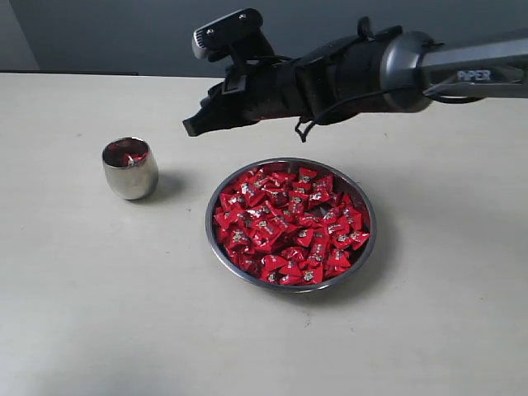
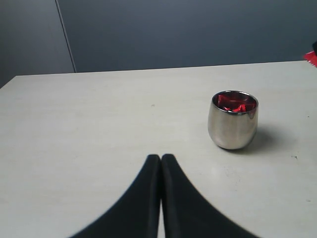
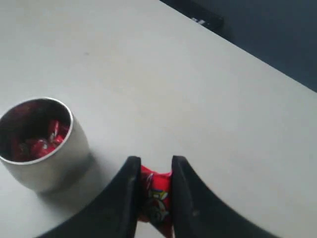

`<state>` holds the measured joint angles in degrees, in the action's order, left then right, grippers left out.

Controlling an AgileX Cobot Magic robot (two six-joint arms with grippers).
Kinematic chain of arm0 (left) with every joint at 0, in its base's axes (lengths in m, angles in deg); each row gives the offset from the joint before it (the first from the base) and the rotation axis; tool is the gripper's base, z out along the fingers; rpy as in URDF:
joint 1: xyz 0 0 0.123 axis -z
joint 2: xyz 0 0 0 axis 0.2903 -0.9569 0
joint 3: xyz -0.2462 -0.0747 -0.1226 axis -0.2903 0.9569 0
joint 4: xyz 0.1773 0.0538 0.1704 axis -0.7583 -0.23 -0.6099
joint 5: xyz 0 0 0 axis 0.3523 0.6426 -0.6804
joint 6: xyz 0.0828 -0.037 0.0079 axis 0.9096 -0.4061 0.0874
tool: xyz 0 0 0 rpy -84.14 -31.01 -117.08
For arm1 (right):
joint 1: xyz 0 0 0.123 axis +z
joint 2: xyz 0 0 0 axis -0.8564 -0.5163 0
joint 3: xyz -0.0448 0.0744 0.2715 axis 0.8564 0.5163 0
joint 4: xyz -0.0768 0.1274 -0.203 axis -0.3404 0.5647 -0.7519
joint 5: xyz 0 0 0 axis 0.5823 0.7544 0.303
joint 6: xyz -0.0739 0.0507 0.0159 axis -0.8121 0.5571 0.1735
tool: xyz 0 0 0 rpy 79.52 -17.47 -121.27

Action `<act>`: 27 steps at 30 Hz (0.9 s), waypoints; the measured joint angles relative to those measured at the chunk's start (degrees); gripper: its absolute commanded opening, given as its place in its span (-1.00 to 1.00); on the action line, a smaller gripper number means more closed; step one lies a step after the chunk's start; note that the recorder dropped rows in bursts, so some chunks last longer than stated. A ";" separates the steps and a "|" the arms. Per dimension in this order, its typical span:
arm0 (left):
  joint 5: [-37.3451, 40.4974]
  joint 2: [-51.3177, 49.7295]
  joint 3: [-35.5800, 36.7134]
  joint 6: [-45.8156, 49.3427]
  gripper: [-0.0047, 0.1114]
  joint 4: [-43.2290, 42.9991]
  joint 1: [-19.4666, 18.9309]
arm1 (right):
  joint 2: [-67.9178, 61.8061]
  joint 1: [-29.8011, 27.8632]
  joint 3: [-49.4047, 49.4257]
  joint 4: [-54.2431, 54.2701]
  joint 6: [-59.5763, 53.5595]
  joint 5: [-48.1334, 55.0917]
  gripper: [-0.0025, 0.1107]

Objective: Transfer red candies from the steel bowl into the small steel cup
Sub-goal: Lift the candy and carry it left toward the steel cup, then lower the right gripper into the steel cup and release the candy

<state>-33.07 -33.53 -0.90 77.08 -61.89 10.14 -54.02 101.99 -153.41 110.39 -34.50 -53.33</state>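
In the exterior view my right gripper (image 1: pixel 195 125) hangs above the table (image 1: pixel 82 313), between the small steel cup (image 1: pixel 130 172) and the steel bowl (image 1: pixel 373 223), which is heaped with red candies (image 1: pixel 285 223). From here I cannot tell how its jaws stand. The left wrist view shows my left gripper (image 2: pixel 161 159) pressed shut on nothing, with the cup standing farther off to the right and red wrappers inside. In the right wrist view the fingers (image 3: pixel 130 191) pinch a red candy (image 3: pixel 156 194), the cup close by on the table.
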 measured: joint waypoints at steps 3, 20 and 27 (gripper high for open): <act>0.00 0.00 0.00 0.00 -0.91 0.00 0.00 | -3.25 0.90 -4.34 0.00 0.00 1.65 -0.97; 0.00 0.00 0.00 0.00 -0.91 0.00 0.00 | -13.87 5.53 -18.44 -0.48 -3.23 11.50 -0.97; 0.00 0.00 0.00 0.00 -0.91 0.00 0.00 | -16.22 5.67 -20.39 -0.48 -3.53 12.47 -0.97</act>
<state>-33.07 -33.53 -0.90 77.08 -61.89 10.14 -70.24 107.66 -173.81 109.91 -38.03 -40.86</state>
